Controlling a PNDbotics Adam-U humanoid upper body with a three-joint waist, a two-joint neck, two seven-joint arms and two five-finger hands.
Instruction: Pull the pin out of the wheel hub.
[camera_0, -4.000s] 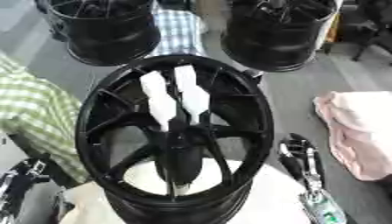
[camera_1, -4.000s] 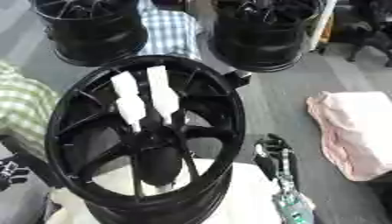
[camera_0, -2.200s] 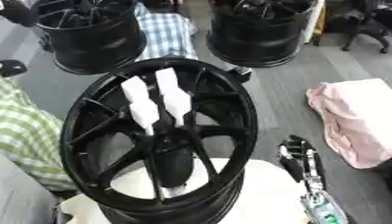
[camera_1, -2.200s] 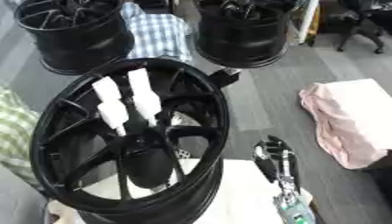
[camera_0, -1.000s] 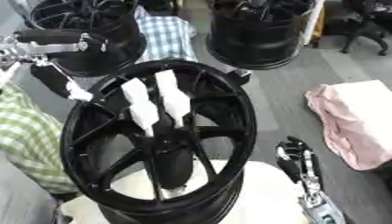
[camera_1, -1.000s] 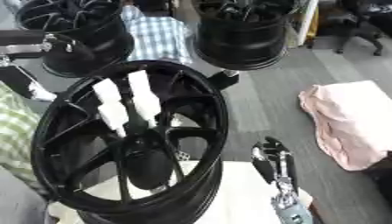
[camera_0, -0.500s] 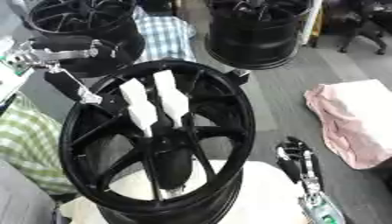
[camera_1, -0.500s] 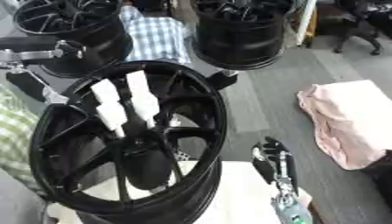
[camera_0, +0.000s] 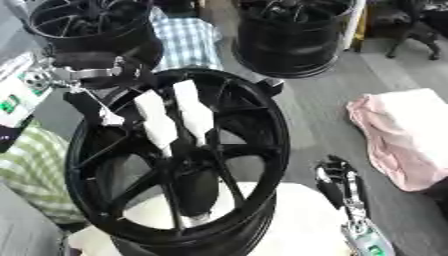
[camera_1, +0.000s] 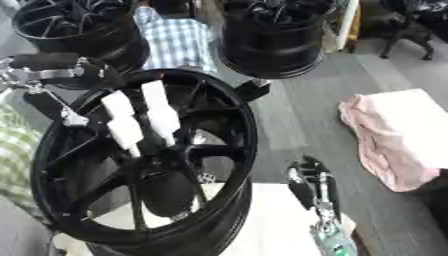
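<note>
Left hand (camera_0: 87, 95) comes in from the upper left, black and silver, reaching down onto the upper-left rim of the large black multi-spoke wheel (camera_0: 254, 150). Its fingers point right and look mostly straight, tips at or just inside the rim; can't tell whether they touch anything, and nothing visibly sits in the hand.

Just beside those fingertips, toward the wheel's centre, two white flat elongated pieces (camera_0: 179, 120) stand side by side, tilted, running from near the upper rim down to the hub. They look like the pins for the job; the lower ends meet the dark hub (camera_0: 197, 180) where the spokes join. The nearer piece is close to the left hand but apart from it.

Right hand (camera_0: 337, 177) sits idle at lower right, well apart from the white pieces, just outside the wheel's right rim, fingers up and relaxed, holding nothing. Its forearm runs to the bottom edge.

The wheel rests on a pale cream surface (camera_0: 297, 225), next to the right hand.

Beyond the left hand, two more black wheels (camera_1: 280, 35) stand at the back, with blue-and-white checked cloth (camera_1: 179, 42) between them. A pink crumpled cloth (camera_0: 394, 135) lies on the grey floor, outboard of the right hand. Green-and-white checked fabric (camera_0: 35, 175) shows below the left hand at the left edge.
</note>
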